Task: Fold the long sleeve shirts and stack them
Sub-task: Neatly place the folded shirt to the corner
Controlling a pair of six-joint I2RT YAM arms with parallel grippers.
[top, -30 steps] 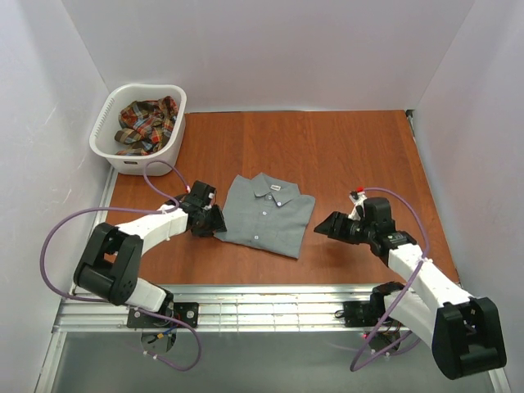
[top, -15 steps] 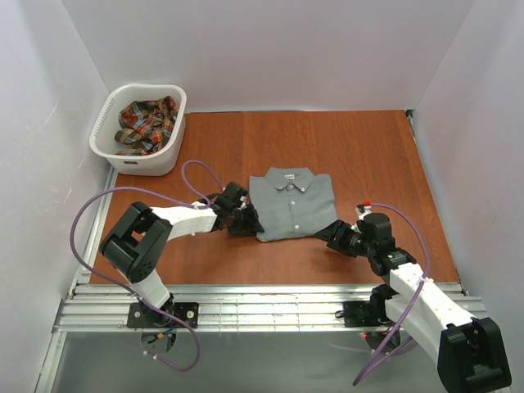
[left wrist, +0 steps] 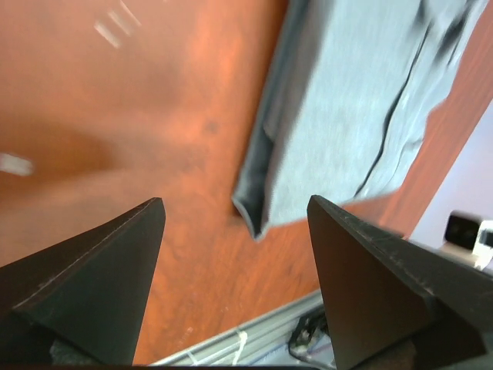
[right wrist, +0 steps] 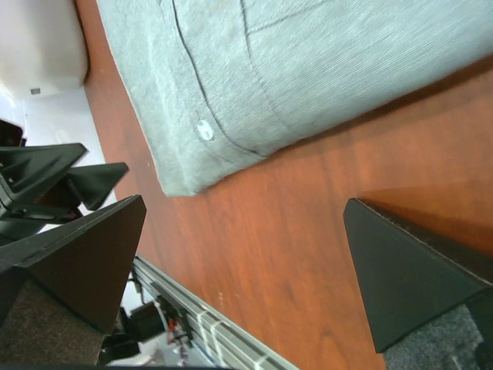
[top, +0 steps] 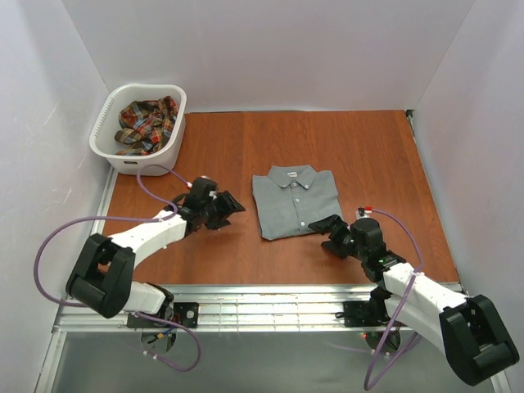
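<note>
Between the two grippers, on the brown table (top: 368,147), lies the grey shirt (top: 296,201), folded into a tidy rectangle with its collar (top: 288,174) at the far end and the buttoned front facing up. The left gripper (top: 232,204) sits low over the wood just to the left of the shirt, apart from it, with its fingers spread wide and nothing between them. In its wrist view the shirt's near left corner shows just ahead of the fingertips, and the folded edge runs away up and to the right (that view is rather blurred). The right gripper (top: 327,230) is down by the shirt's near right corner, just beside the hem. Its fingers also stand wide apart and empty. Its wrist view shows bare wood between them, with the grey cloth, one small button (right wrist: 204,129) and a seam just beyond the tips. A strip of wood separates the tips from the cloth there, so neither gripper appears to touch the shirt. Well beyond the left gripper and to its left, at the far left corner of the table, stands the white laundry basket (top: 149,162). The plaid shirt (top: 147,123) lies crumpled inside it, red, green and yellow, unfolded.
</note>
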